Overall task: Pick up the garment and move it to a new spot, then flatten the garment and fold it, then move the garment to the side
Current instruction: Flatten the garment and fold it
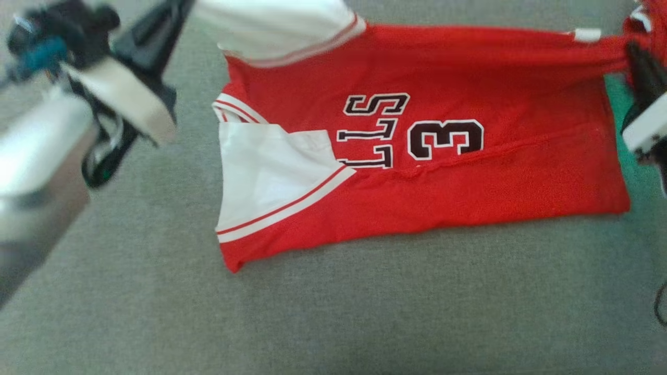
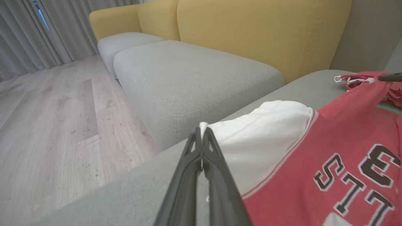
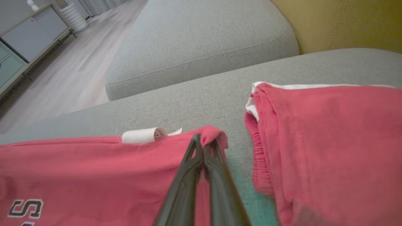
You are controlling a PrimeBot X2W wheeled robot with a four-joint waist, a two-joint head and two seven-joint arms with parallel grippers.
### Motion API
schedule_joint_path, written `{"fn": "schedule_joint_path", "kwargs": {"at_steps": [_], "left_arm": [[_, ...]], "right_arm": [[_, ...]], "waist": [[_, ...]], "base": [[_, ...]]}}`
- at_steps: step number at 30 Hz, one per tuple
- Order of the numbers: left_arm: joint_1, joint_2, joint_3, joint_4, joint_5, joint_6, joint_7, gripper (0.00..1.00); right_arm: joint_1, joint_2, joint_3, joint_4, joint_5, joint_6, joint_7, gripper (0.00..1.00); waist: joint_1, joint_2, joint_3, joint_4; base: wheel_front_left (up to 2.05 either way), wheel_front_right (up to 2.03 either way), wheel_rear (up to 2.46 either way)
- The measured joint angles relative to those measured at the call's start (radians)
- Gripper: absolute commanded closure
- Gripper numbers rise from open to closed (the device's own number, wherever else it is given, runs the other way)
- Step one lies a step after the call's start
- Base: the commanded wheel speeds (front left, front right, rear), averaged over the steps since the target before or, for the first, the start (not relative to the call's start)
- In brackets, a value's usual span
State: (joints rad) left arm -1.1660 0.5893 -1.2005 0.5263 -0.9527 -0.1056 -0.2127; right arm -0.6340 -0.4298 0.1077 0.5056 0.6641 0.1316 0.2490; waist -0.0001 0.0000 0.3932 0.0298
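The garment [image 1: 417, 198] is a red jersey with white sleeves and black letters, spread on the grey sofa seat [image 1: 365, 312]. Its far edge is stretched taut between my two grippers, while the near part lies flat. My left gripper [image 1: 183, 6] is at the top left, shut on the edge of the white sleeve [image 2: 257, 138]; the left wrist view shows the closed gripper [image 2: 201, 133] pinching that cloth. At the right edge my right gripper [image 1: 633, 54] is shut on the red hem corner [image 3: 216, 133], with the closed gripper [image 3: 204, 141] seen in the right wrist view.
A second red cloth [image 3: 314, 141] lies just right of the held corner, on a teal patch [image 1: 620, 104]. Beyond the seat are more grey sofa seats, yellow backrests [image 2: 257, 28] and wooden floor [image 2: 47, 110]. A cabinet [image 3: 28, 28] stands far off.
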Motion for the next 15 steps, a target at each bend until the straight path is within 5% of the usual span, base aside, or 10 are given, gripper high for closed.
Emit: {"fn": "schedule_joint_path", "kwargs": {"at_steps": [15], "left_arm": [[0.363,0.123,-0.035,-0.355,-0.077,0.166,-0.027,1.00]], "right_arm": [[0.280,0.003,-0.092,-0.137,-0.016,0.000,0.017,1.00]], "waist": [[-0.0001,0.0000,-0.096,0.057]], "base": [[0.00,0.00,0.00]]}}
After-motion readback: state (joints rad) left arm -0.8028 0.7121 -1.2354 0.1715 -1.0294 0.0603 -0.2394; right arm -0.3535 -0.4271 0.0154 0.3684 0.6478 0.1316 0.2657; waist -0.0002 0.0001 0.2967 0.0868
